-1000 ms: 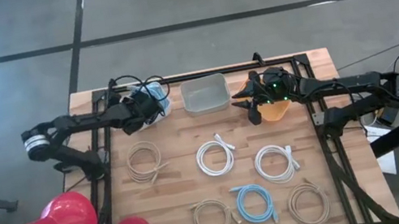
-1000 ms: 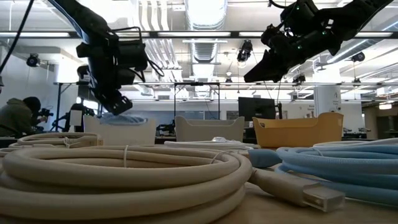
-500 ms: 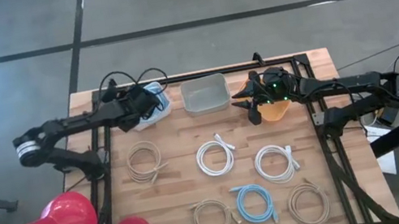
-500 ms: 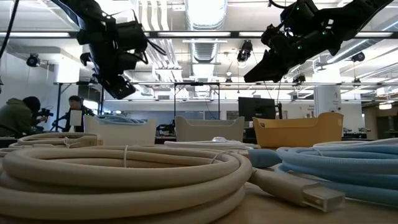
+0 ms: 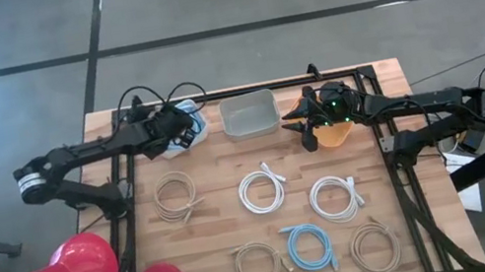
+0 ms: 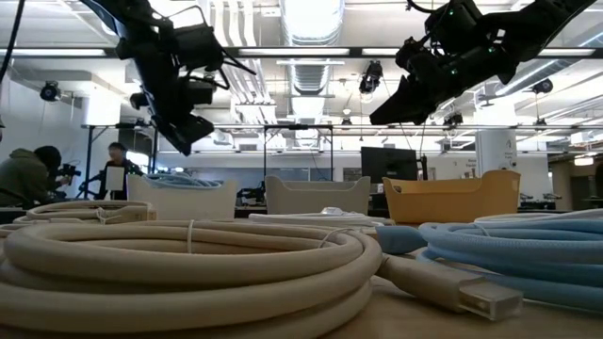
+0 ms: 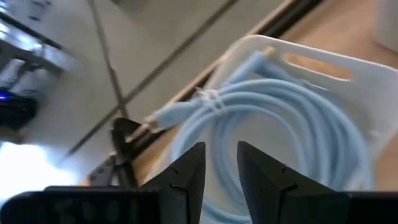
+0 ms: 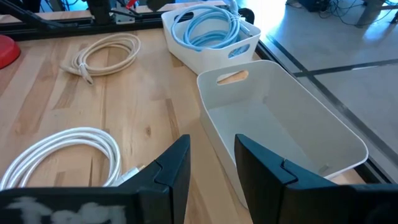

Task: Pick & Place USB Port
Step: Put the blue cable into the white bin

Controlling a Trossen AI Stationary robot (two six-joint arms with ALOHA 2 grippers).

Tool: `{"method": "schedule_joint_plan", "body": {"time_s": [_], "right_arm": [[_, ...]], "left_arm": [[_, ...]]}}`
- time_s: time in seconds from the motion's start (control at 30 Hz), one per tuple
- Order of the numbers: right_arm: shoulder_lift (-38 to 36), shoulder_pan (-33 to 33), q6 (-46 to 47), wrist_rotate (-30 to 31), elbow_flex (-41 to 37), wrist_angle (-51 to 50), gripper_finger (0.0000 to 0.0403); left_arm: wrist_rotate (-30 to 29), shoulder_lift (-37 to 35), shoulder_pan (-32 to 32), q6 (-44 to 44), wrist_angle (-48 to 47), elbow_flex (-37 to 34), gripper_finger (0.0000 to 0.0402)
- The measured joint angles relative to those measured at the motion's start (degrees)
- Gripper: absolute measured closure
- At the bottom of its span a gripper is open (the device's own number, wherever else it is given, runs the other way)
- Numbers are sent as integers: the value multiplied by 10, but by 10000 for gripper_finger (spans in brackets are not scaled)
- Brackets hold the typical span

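The left end effector point(image 5: 183, 129) hung above the white bin point(image 5: 187, 116) at the desk's point(image 5: 216, 211) far-left edge, its fingers point(image 7: 186, 171) parted with a narrow gap and nothing between them. A light blue cable point(image 7: 273, 118) lay coiled inside that bin, one plug resting over the rim. The right end effector point(image 5: 304, 130) hovered over the left edge of the orange bin point(image 5: 334, 134) at the far right, fingers point(image 8: 171, 165) likewise apart and empty. Between the two stood the grey bin point(image 5: 250, 114), holding nothing, close against the desk's far rail. Nearer, the open wood carried coils well apart from one another: a beige cable point(image 5: 176, 195) at left, two white cables point(image 5: 261, 190) in the middle, and a blue cable point(image 5: 308, 246) by the near edge between two more beige ones.
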Motion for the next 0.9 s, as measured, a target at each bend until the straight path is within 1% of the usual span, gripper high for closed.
{"method": "schedule_joint_plan", "body": {"time_s": [0.1,0.3,0.53,0.83,0.9], "right_arm": [[0,0,0,0,0,0,284],[0,0,0,0,0,-1,284],[0,0,3,0,0,-1,284],[0,0,4,0,0,-1,284],[0,0,4,0,-1,-2,284]], "left_arm": [[21,0,-6,-3,0,0,294],[33,0,-35,-4,7,0,308],[96,0,-81,-5,48,-1,323],[187,0,-155,-9,103,-1,326],[198,0,-176,-17,116,-1,328]]}}
